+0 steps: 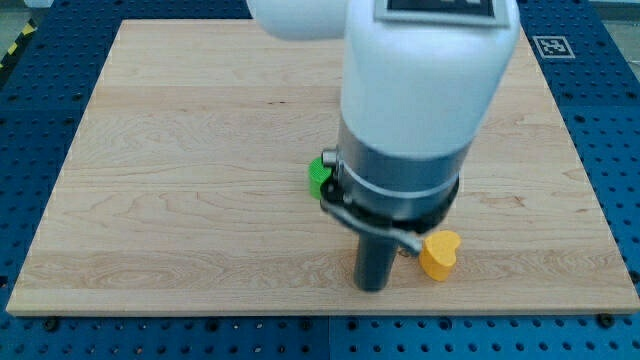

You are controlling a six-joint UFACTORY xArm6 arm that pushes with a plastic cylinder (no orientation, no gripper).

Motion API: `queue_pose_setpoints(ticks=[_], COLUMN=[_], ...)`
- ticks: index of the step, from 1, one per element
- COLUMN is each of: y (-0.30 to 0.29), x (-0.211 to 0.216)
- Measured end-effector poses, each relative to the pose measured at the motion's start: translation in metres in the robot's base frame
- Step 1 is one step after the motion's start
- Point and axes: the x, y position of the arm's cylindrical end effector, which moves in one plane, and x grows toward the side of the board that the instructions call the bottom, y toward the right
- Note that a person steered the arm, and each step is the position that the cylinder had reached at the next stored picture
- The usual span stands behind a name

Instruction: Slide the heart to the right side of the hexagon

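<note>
A yellow heart block point(440, 254) lies on the wooden board near the view's bottom, right of centre. My dark rod comes down from the arm and my tip point(372, 288) touches the board just left of the heart, a small gap apart. A green block point(319, 176) peeks out at the arm's left edge, up and left of the tip. Most of it is hidden behind the arm, so its shape cannot be made out. The heart lies to the lower right of the green block.
The wooden board point(180, 180) rests on a blue perforated table. The white and grey arm body point(420, 110) hides the board's middle. A black-and-white marker tag point(553, 46) sits off the board's top right corner.
</note>
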Motion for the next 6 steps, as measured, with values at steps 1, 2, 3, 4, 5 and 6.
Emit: queue_pose_setpoints(ticks=[1,2,3,4,5,6], y=[0.040,0.062,0.068,0.106,0.135,0.142], x=[-0.014,-0.005,0.004,0.004,0.004,0.017])
